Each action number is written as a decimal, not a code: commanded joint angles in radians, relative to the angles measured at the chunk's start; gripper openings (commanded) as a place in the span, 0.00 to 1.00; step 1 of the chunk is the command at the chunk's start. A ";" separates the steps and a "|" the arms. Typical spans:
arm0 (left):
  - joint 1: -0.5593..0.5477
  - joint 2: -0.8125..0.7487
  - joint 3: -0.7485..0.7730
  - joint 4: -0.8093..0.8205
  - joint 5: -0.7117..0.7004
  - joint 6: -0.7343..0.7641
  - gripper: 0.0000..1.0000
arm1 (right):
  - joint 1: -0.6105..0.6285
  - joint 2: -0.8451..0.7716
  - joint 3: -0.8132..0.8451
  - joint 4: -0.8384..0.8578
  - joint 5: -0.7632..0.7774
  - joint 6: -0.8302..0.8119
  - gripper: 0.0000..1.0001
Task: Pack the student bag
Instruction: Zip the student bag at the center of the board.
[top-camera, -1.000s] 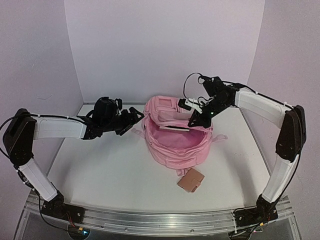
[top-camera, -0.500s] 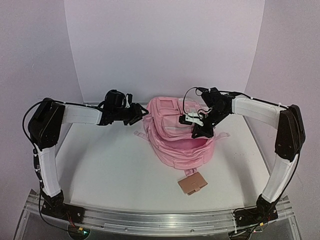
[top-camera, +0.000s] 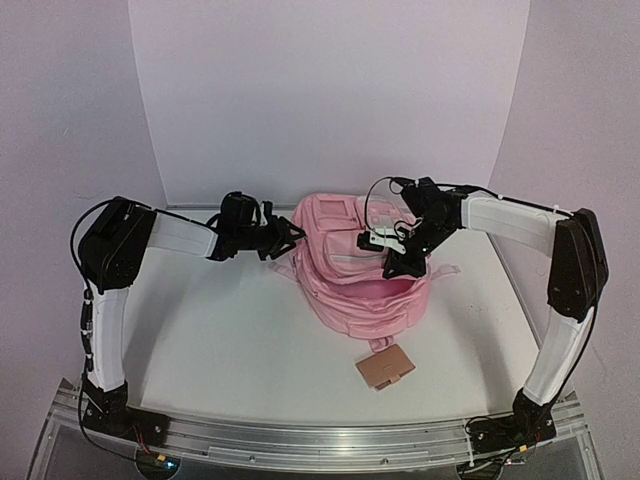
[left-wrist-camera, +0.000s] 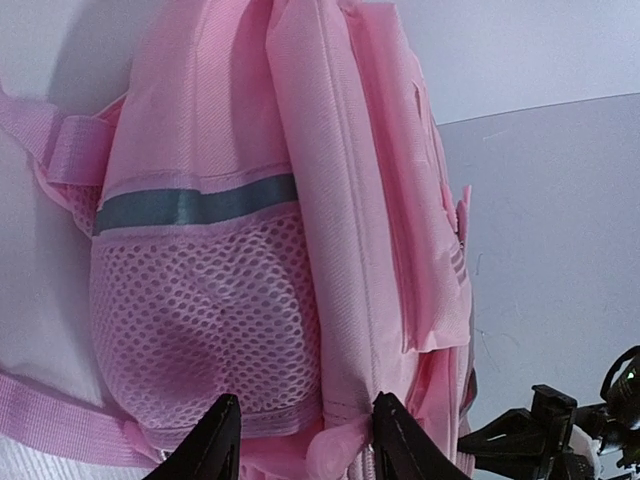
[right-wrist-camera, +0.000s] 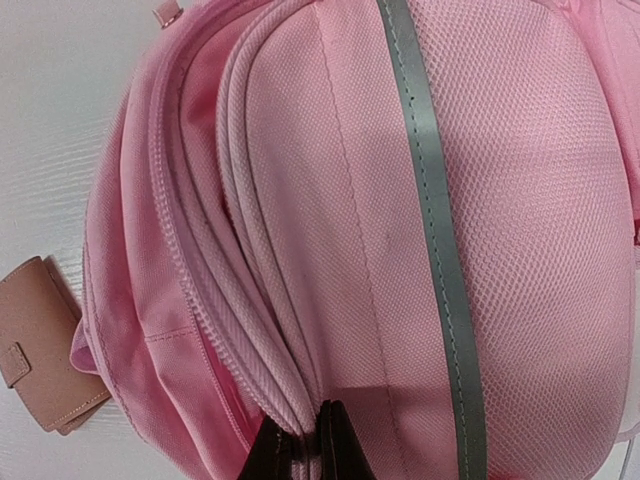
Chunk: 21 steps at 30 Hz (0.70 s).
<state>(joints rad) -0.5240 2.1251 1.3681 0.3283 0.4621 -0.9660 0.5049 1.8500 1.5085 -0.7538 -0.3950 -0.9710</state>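
Note:
The student bag (top-camera: 352, 270), a big soft pink backpack, lies in the middle of the table. In the right wrist view its front panel (right-wrist-camera: 400, 230) carries a grey stripe. My right gripper (right-wrist-camera: 302, 445) is shut on the folded zip edge of the bag's front flap, seen from above at the right gripper (top-camera: 398, 262). My left gripper (top-camera: 291, 238) is at the bag's left side. In the left wrist view the left gripper (left-wrist-camera: 305, 440) stands half open, astride the bag's side below the mesh pocket (left-wrist-camera: 200, 320). A pink zip pull (left-wrist-camera: 340, 440) sits between its fingers, not pinched.
A small brown wallet (top-camera: 384, 367) lies on the white table (top-camera: 220, 340) in front of the bag, and shows as the wallet (right-wrist-camera: 35, 350) in the right wrist view. Pink straps (top-camera: 445, 272) trail beside the bag. White walls stand close behind and at both sides.
The right gripper has drawn the front flap over, closing the bag's wide mouth. The left arm has swung right to the bag's left side and its jaws have narrowed.

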 joint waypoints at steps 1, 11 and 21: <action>-0.003 0.014 0.038 0.130 0.051 -0.044 0.41 | -0.013 0.022 -0.013 -0.011 0.051 0.027 0.00; -0.004 -0.025 0.002 0.163 0.043 -0.040 0.22 | -0.012 0.032 -0.004 -0.012 0.049 0.038 0.00; -0.010 -0.109 -0.035 0.106 0.017 0.054 0.00 | -0.013 0.041 0.006 -0.012 0.048 0.062 0.00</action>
<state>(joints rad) -0.5248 2.1292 1.3603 0.4522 0.4961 -0.9960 0.5049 1.8645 1.5070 -0.7521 -0.3973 -0.9548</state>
